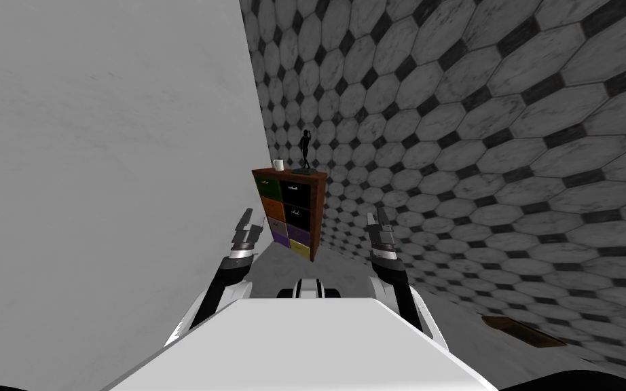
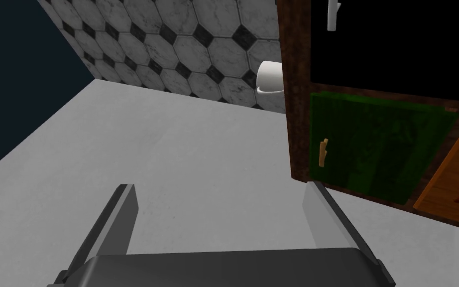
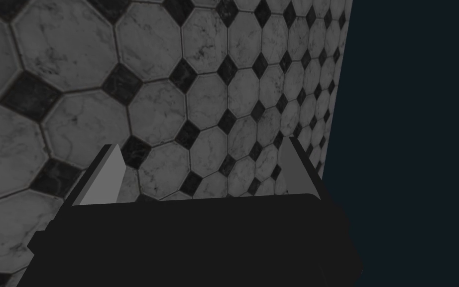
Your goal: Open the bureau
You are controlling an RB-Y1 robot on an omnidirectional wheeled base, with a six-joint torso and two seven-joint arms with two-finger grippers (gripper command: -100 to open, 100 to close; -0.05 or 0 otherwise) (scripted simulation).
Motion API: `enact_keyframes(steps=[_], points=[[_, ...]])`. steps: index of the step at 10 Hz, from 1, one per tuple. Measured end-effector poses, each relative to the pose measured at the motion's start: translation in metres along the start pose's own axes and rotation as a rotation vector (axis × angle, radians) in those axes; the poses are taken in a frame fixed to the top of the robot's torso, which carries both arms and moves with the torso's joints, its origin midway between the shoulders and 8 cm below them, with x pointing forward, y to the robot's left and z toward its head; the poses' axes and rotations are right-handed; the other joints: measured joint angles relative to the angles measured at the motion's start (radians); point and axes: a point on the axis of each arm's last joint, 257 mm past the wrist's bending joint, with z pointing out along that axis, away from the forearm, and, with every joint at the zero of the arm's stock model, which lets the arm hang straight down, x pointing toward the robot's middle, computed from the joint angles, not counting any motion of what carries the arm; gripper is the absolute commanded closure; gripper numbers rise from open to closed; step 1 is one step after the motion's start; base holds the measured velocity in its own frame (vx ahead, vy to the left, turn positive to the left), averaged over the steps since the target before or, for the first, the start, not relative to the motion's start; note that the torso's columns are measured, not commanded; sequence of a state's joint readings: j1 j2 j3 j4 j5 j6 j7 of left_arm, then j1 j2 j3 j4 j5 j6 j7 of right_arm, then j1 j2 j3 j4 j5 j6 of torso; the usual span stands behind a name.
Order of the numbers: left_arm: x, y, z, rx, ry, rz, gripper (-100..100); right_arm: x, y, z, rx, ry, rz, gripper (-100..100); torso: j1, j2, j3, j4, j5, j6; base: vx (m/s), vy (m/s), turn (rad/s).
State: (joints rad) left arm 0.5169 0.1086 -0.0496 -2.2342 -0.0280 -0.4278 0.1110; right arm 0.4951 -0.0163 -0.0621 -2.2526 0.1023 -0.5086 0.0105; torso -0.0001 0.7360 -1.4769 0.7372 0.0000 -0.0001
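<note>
Bureau (image 1: 290, 210) stands ahead, brown frame, two columns of coloured drawer fronts, set where the plain grey wall (image 1: 101, 170) meets the octagon-tiled wall (image 1: 481, 136). On its top are a white mug (image 1: 278, 164) and a dark statuette (image 1: 305, 149).

Left tool (image 1: 250, 220) is raised before the bureau's left side and short of it, blades apart and holding nothing. In the left wrist view the green drawer front (image 2: 373, 144) with its small pale handle (image 2: 323, 152) lies just past one blade tip, with an orange front (image 2: 457, 184) beside it.

Right tool (image 1: 378, 216) is raised to the bureau's right, facing the tiled wall. Its blades are apart and hold nothing.
</note>
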Motion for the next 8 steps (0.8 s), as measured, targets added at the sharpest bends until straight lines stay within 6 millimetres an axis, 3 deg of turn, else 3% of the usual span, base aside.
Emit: enact_keyframes(steps=[8], points=[[0.012, 0.066, -0.007, -0.111, 0.034, -0.002, -100, 0.0, 0.0, 0.0, 0.0, 0.0, 0.0, 0, 0.0, 0.002, 0.001, 0.001, 0.0, 0.0, 0.049, 0.003, -0.046]])
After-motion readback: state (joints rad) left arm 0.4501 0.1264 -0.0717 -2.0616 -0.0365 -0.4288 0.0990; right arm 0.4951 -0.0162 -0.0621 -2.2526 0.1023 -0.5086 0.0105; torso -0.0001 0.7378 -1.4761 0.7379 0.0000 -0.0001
